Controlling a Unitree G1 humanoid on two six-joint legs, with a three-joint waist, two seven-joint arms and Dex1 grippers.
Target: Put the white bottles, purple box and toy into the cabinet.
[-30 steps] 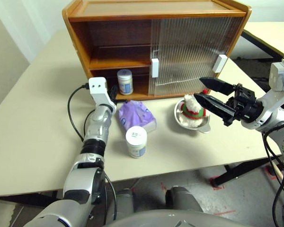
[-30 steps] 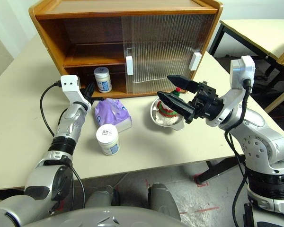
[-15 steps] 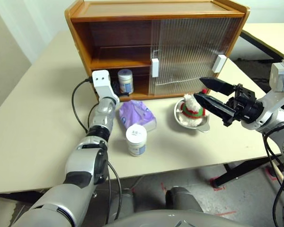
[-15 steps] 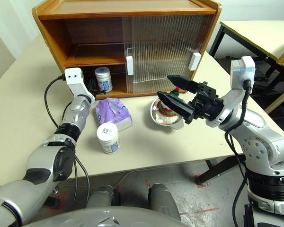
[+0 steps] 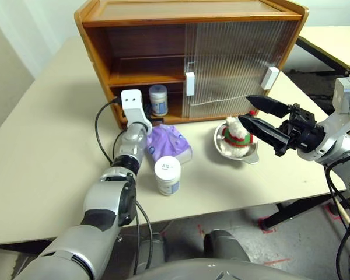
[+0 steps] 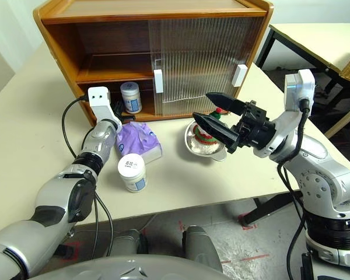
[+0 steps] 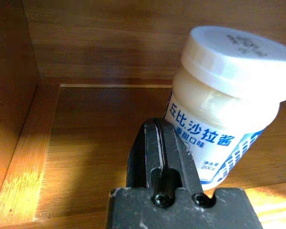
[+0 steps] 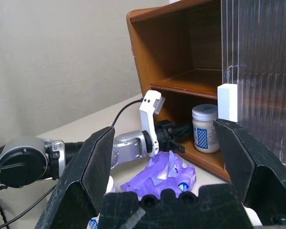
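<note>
Left gripper (image 7: 162,143) advanced into cabinet (image 5: 134,79) | jaws closed, empty, beside white bottle (image 7: 224,95) | right gripper (image 5: 252,114) wide, empty

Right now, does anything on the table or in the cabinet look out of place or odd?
One oddity: the small white plush snowman toy sits inside a shiny metal bowl. The soft lilac-purple tissue pack looks crumpled. Nothing is spilled or tipped over.

Orange-brown cabinet (image 5: 99,46) with ribbed translucent doors (image 5: 233,61) and white handles (image 5: 190,83); white bottles (image 5: 167,175) with blue-printed labels; lilac-purple box (image 5: 170,144); white toy (image 5: 237,135), red-and-green scarf.
</note>
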